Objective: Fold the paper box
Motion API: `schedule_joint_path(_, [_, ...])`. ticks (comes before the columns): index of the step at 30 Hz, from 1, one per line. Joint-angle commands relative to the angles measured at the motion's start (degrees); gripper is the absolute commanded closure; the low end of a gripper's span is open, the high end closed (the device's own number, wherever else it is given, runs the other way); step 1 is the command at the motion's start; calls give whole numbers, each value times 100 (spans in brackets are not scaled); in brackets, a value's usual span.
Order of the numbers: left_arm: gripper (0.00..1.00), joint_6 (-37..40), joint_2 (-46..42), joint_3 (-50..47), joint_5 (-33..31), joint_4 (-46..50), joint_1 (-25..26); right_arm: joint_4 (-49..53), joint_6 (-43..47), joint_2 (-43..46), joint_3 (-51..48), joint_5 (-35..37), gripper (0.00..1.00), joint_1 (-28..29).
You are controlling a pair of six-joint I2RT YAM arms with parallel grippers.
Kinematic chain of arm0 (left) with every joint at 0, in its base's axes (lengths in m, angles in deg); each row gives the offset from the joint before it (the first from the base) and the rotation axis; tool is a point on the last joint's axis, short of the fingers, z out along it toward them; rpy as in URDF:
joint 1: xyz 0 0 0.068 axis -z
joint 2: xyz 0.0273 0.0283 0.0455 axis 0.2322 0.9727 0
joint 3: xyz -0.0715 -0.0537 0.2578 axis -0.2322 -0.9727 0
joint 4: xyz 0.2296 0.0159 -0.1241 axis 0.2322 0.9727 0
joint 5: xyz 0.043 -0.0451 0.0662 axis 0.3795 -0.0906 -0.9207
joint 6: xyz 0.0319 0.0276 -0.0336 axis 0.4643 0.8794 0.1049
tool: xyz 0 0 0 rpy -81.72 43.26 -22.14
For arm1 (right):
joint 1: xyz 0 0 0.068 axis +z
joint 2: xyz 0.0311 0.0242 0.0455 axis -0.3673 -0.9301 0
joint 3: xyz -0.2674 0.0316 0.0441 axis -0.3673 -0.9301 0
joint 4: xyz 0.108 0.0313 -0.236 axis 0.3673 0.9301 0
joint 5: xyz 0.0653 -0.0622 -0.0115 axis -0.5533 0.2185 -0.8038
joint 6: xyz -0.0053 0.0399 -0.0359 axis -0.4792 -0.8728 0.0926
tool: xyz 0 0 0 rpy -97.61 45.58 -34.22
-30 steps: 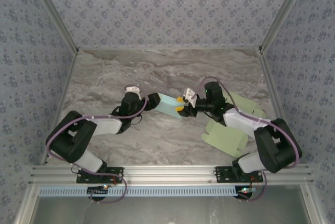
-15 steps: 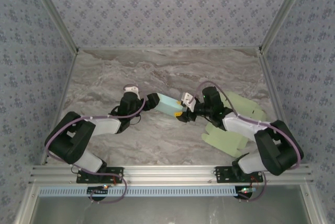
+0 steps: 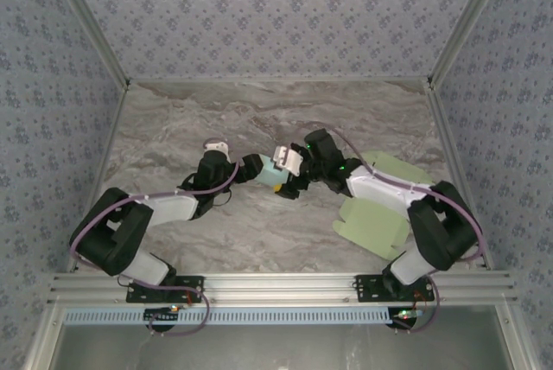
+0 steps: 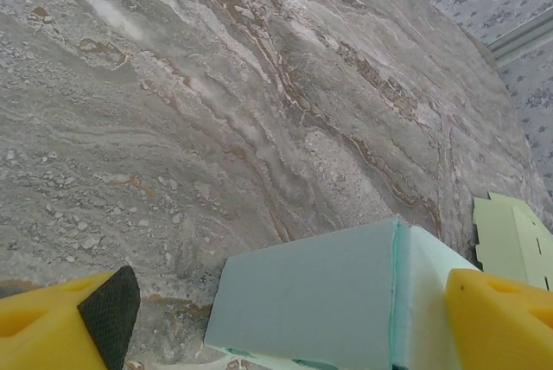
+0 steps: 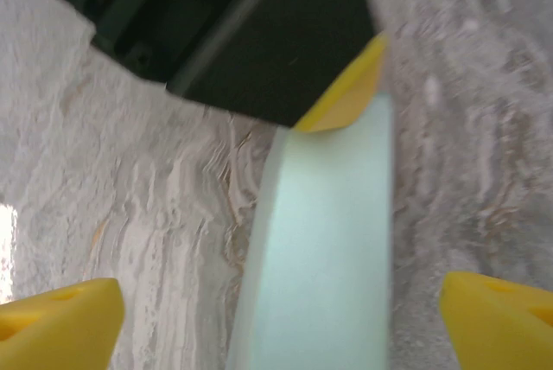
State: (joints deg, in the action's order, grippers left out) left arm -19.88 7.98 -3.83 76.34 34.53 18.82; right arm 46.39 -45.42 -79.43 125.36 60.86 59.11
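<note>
Paper box (image 4: 311,292) sits mid-bench, well apart from every edge, with left gripper (image 4: 285,318) and right gripper (image 5: 276,318) straddling it from opposite ends, both released, likely lining up a fold; flat sheets (image 3: 373,223) wait near right edge.

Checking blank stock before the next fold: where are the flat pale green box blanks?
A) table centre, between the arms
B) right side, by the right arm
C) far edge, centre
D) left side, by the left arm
B: the top view shows the flat pale green box blanks on the right of the marble table, partly under the right arm; the light blue paper box is what sits at centre.
</note>
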Motion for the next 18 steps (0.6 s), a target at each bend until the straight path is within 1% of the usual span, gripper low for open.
schedule_joint_path(1, [8, 144, 144, -185, -25, 1193, -36, 649, 160, -236, 171, 643, 13, 11])
schedule_joint_path(3, [7, 134, 93, -181, -18, 1219, -64, 570, 144, -283, 165, 769, 22, -3])
schedule_joint_path(7, [4, 68, -102, -146, 105, 1274, -169, 596, 497, -186, 218, 1044, 31, 128])
schedule_joint_path(8, [1, -34, -219, -132, 177, 1334, -249, 573, 642, -153, 218, 1124, 35, 178])
schedule_joint_path(10, [1, -239, -591, -87, 305, 1496, -434, 411, 899, -143, 173, 1356, 41, 272])
schedule_joint_path(11, [1, -279, -834, -57, 355, 1627, -526, 304, 1071, -176, 156, 1600, 45, 311])
schedule_joint_path(12, [0, -282, -1062, 18, 376, 1852, -619, 177, 1262, -207, 148, 1810, 45, 366])
schedule_joint_path(14, [1, -214, -1486, 391, 345, 2728, -852, -216, 1764, -317, 59, 2295, 48, 425])
schedule_joint_path(16, [1, -27, -1690, 809, 421, 3575, -1154, -627, 2252, -433, -22, 2599, 52, 441])
schedule_joint_path(18, [0, 194, -1773, 1134, 614, 4174, -1421, -1073, 2723, -589, -57, 2883, 52, 420])
